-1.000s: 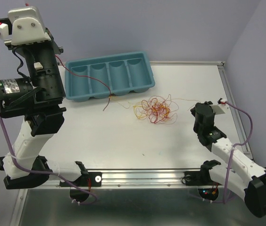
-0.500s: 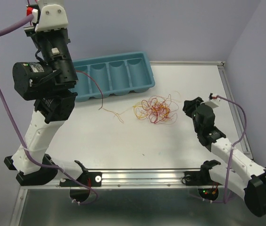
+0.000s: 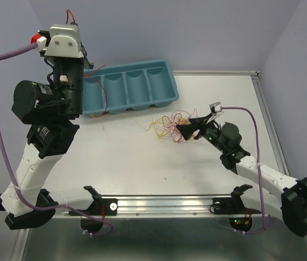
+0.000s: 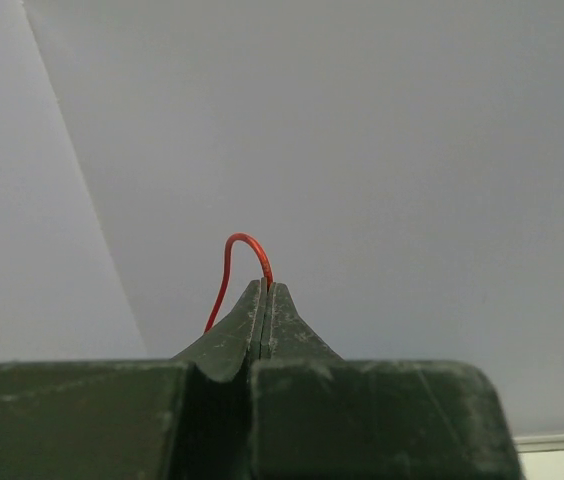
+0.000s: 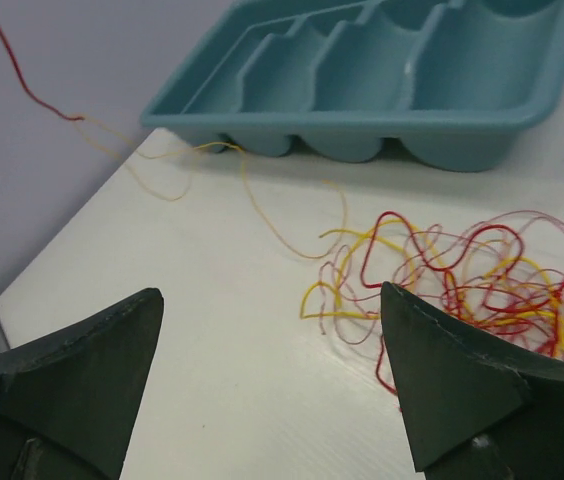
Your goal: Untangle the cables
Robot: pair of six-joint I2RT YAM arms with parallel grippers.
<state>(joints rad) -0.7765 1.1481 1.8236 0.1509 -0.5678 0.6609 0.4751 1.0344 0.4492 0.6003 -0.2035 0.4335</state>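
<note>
The cables (image 3: 178, 126) lie as a tangle of thin red, yellow and orange loops on the white table (image 3: 142, 163), right of centre. One red cable (image 4: 230, 260) is pinched in my left gripper (image 4: 266, 285), which is shut and raised high at the far left (image 3: 71, 24). That strand hangs down past the tray and trails as a pale orange strand (image 5: 262, 215) back to the tangle (image 5: 462, 280). My right gripper (image 5: 270, 292) is open and empty, well above the table at the tangle's near right side (image 3: 189, 128), with the tangle's edge by its right finger.
A teal tray (image 3: 122, 68) with several compartments stands at the back, left of the tangle, and shows ahead in the right wrist view (image 5: 342, 120). Purple arm cords run beside both arms. The table's raised metal edge runs along the right side (image 3: 268, 114).
My right gripper has opened and swung left to the tangle. My left arm has shifted right with the red cable, dragging its loose end leftward past the tray.
</note>
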